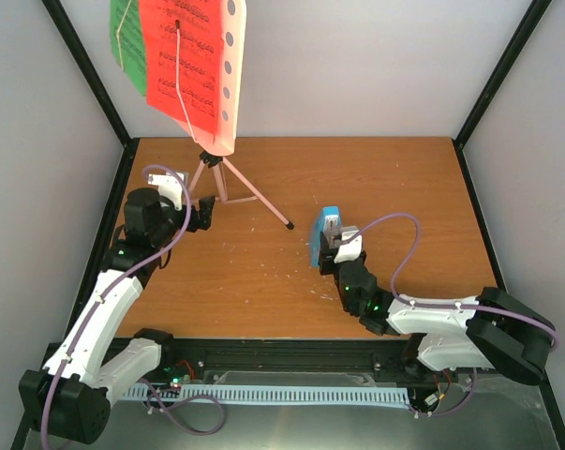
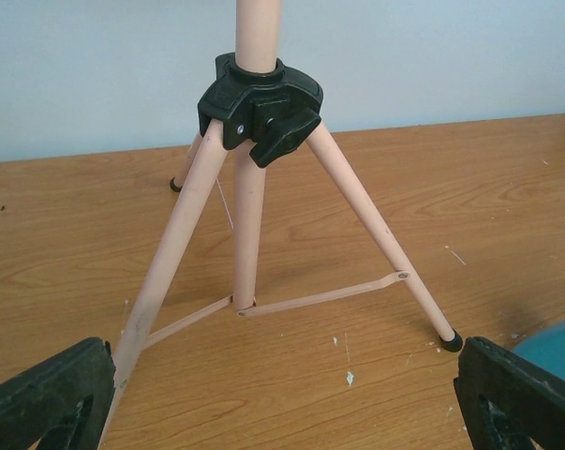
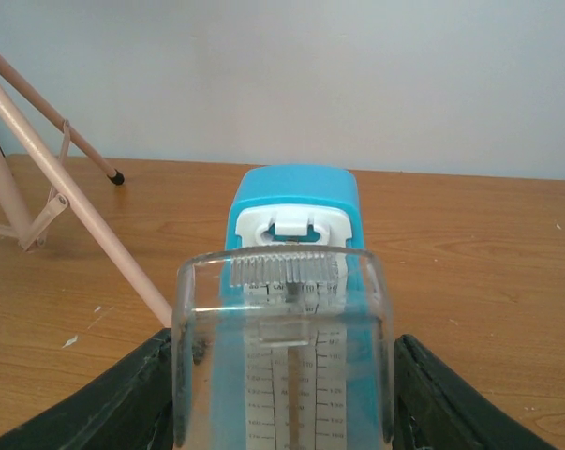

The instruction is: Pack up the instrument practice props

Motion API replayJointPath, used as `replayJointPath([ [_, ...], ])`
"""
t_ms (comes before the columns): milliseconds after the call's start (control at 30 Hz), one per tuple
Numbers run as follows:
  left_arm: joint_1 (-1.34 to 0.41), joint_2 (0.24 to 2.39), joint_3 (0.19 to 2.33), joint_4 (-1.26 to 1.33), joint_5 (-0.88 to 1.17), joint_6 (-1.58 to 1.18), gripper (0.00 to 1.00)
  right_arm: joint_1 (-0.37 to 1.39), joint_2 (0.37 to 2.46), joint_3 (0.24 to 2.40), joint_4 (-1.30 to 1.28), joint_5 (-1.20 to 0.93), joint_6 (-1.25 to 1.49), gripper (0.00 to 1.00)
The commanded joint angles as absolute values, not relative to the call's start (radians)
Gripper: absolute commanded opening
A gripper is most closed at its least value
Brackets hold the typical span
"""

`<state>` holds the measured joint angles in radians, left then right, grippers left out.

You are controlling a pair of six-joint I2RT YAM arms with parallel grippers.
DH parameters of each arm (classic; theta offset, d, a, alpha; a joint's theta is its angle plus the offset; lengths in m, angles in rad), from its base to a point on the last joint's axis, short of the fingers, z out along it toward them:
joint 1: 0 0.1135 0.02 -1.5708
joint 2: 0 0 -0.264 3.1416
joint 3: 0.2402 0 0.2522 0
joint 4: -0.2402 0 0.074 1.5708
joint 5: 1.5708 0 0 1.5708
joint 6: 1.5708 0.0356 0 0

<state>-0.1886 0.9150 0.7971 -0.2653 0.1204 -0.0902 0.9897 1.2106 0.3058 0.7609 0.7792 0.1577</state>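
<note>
Here metronome's clear cover clamped between right fingers (image 3: 104, 403).

The counter (image 1: 413, 197) is showing mid-brown wood grain flecked with pale specks. Toward its far left corner, the music stand (image 1: 221, 178) is presenting pale pink tubes, a black hub (image 2: 260, 108) and black foot caps (image 2: 450, 341). Its pink desk (image 1: 230, 66) is carrying a row of grey round holes. The red page (image 1: 184, 56) is bearing black notation, and the green page (image 1: 125, 37) is showing beside it. Near the counter's centre, the metronome (image 1: 325, 234) is displaying bright blue with a white fitting under a clear cover (image 3: 282, 375). The left hand (image 2: 282, 394) and right hand (image 3: 282, 403) are appearing black.
</note>
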Motion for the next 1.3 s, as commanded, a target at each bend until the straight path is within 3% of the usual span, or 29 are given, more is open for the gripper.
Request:
replayJointPath([
  [0, -0.185, 0.906, 0.799, -0.247, 0.118, -0.066, 1.00, 0.999, 1.230, 0.337, 0.840, 0.825, 0.133, 0.53],
  [1267, -0.186, 0.905, 0.794, -0.247, 0.130, -0.062, 0.99, 0.975, 1.361, 0.333, 0.953, 0.852, 0.111, 0.54],
])
